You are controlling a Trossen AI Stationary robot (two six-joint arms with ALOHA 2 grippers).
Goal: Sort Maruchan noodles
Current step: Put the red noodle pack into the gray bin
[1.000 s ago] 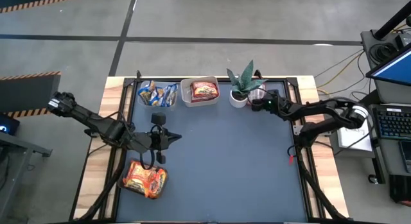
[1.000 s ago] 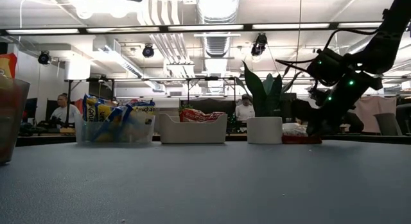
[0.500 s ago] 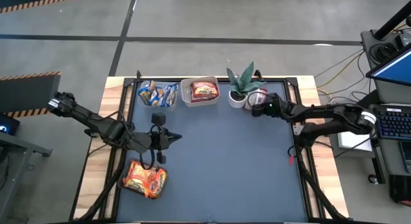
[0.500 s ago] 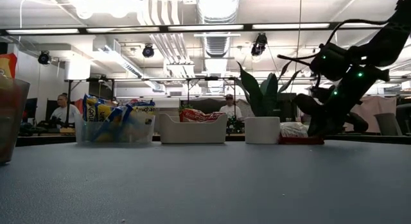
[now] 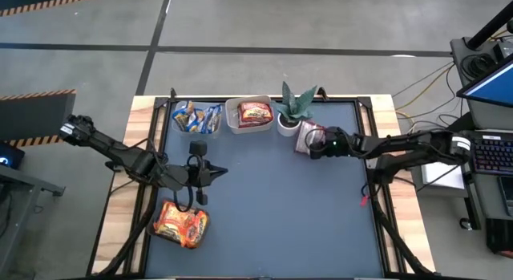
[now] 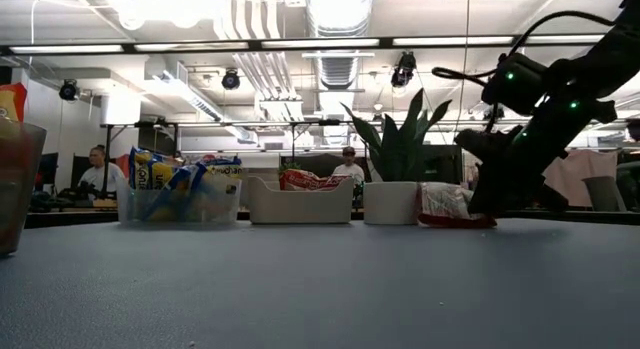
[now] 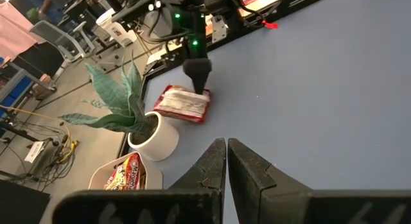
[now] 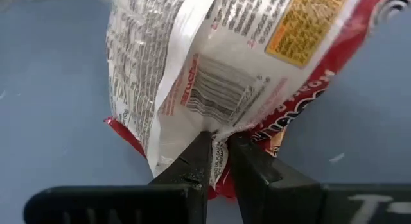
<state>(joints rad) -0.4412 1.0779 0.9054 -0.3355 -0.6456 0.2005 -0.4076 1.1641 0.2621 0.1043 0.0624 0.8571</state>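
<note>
pinching the sealed edge of a red-and-white noodle packet (image 8: 218,76) between nearly closed fingers (image 8: 199,161), right gripper (image 5: 311,145) low over the far middle of the worktop (image 5: 288,224), just beside the white plant pot (image 5: 286,125). judged as the pick-up step for this one packet: gripped at a thin flap only, body of the packet lying on the dark surface in the low view (image 6: 447,204), not yet lifted clear. next move probably calling for a carry toward the near side, away from the plant, then laying the packet down on the open middle of the worktop, between the two grippers; worth keeping the swing clear of the leaves and the pot, since both sit close by. likely to dangle and twist from such a small pinch on crinkly film, so a slow carry seems wise. looks flat and rectangular, white back with a barcode and fine print turned to the wrist camera, red border showing round the edge. blue-yellow packets (image 5: 197,116) already in the next clear tub along the far edge, orange ones (image 5: 180,224) in a tub at the near left. left gripper (image 5: 215,172) waiting shut above the left part of the worktop, holding nothing.
</note>
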